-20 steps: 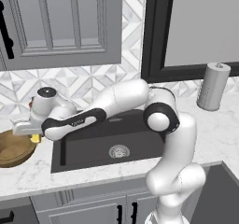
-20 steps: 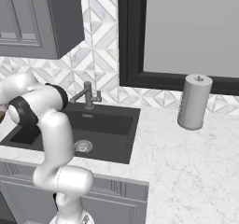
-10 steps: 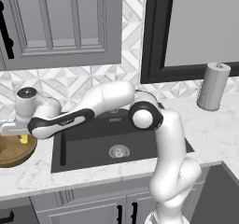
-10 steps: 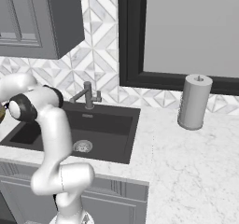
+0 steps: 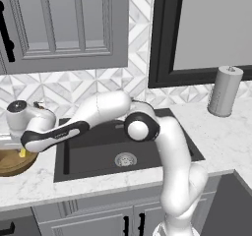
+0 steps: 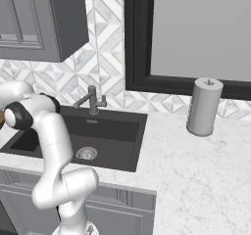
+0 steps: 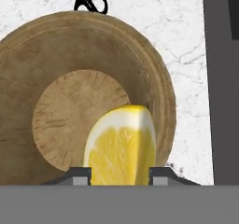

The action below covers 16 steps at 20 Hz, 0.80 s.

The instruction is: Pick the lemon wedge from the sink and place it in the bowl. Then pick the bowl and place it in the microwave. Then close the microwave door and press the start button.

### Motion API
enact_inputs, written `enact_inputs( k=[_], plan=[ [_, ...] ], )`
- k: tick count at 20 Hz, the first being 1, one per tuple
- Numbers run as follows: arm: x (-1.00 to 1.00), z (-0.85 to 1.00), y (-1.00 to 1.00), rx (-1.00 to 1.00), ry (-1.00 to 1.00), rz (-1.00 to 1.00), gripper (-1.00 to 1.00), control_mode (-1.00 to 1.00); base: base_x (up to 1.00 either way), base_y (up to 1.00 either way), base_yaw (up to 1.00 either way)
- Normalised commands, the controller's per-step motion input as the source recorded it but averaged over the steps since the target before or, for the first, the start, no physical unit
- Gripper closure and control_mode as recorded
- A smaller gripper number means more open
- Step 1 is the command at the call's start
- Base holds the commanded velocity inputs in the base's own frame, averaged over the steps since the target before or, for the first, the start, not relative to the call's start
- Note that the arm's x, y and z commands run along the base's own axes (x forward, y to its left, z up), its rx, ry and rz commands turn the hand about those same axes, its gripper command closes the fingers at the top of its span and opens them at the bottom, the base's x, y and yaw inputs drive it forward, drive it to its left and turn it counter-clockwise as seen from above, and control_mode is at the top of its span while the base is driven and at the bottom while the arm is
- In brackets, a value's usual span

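Over the bowl (image 7: 70, 101), in the hand view, the gripper (image 7: 120, 175) is closed on the lemon wedge (image 7: 122, 146), one fingertip pressed to each side of it. The wedge stands with its long axis running away from the fingers, its pale rind edge and tip pointing toward the bowl's tan centre and its cut yellow face toward the camera. It seems to hang above the bowl's inner slope on the side nearer the sink (image 7: 221, 83), though whether it touches the wood is hard to tell. In the left base view the wedge (image 5: 22, 153) shows as a yellow speck above the bowl (image 5: 15, 162), which sits on the counter (image 5: 29, 183) just beside the sink (image 5: 123, 149).
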Motion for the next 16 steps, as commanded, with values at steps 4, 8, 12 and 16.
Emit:
enact_inputs(
  k=[4,8,12,16],
  plan=[
    [0.11,-0.45,0.04,0.00,0.00,-0.05,1.00,-1.00,0.00,0.00,0.00],
    [0.12,-0.25,0.04,0.00,0.03,-0.07,-1.00,-1.00,0.00,0.00,0.00],
    [0.05,-0.13,0.10,0.00,0.02,-0.07,-1.00,-1.00,0.00,0.00,0.00],
    [0.00,-0.05,0.00,0.00,0.00,-0.05,-1.00,-1.00,0.00,0.00,0.00]
  ],
)
